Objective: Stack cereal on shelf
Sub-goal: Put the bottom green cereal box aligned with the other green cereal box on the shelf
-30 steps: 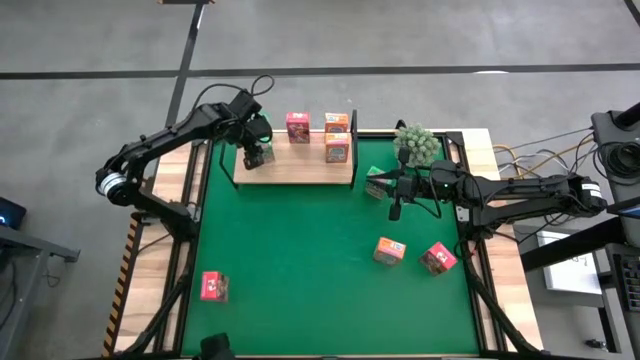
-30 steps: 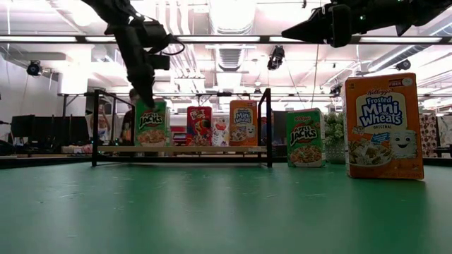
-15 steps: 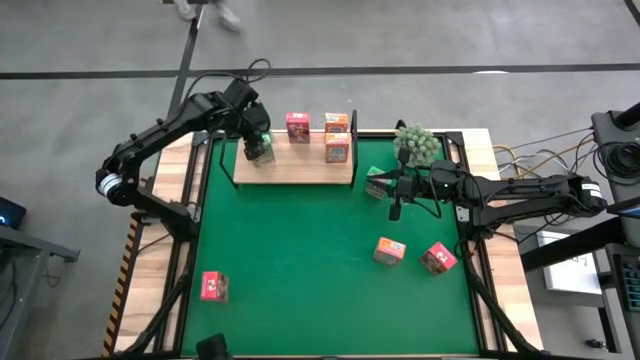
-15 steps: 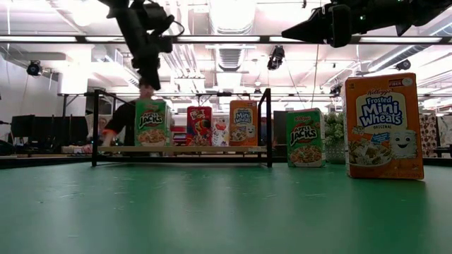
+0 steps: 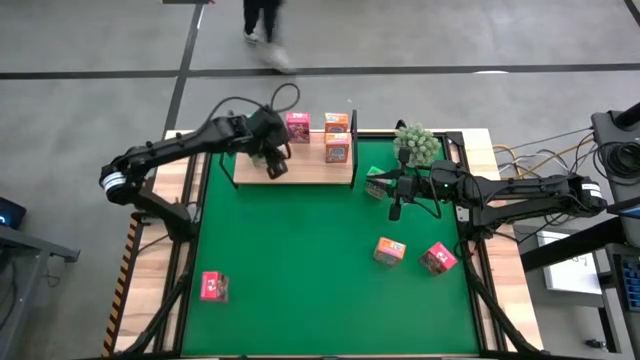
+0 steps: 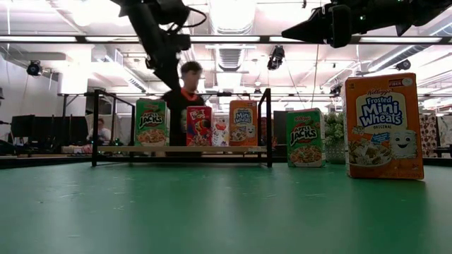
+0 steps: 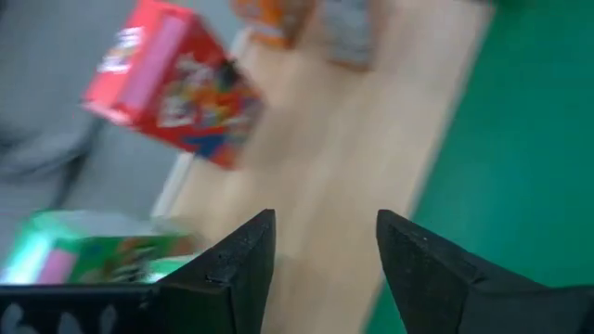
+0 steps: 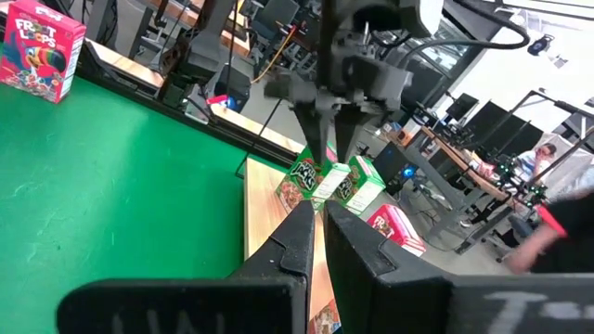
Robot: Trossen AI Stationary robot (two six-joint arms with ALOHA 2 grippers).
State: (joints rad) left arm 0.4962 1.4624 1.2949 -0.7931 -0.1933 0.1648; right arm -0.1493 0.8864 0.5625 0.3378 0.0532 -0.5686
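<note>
STEP: between placements | SHELF: light wooden flat shelf [image 5: 300, 168], table's far edge, holds green, pink-red, orange cereal boxes | LEFT gripper [image 5: 274, 163]: over shelf, fingers spread, empty | RIGHT gripper [image 5: 393, 209]: near right edge, fingers pressed together | NEXT: likely fetch the small pink-red cereal box [image 5: 213, 286], near-left corner.

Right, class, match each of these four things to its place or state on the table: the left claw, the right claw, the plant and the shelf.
Things:
1. left claw
2. right claw
3. plant
4. shelf

Places or states:
a. shut, above the mat, beside a green box
b. at the mat's far edge, carrying cereal boxes
c. open and empty, above the shelf
d. just right of the shelf, at the table's far side

Pairs: 1-c, 2-a, 3-d, 4-b
</note>
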